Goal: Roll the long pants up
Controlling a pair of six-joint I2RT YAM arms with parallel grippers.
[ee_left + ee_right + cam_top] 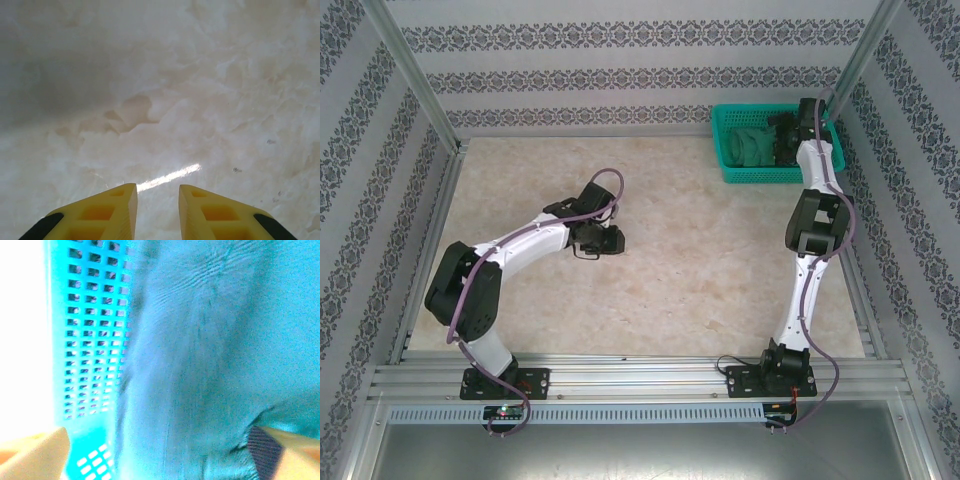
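Two right jaws flanking pants (200, 365), in basket (90, 340)

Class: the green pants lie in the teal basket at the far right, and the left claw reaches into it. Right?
No: the top view shows the right claw reaching into the basket with the pants; the rest holds.

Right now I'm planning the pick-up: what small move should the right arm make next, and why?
Probably close the right fingers on the dark green soft fabric pants: they lie in the teal plastic mesh basket, and the fingers stand apart with cloth between them, apparently ready to pinch.
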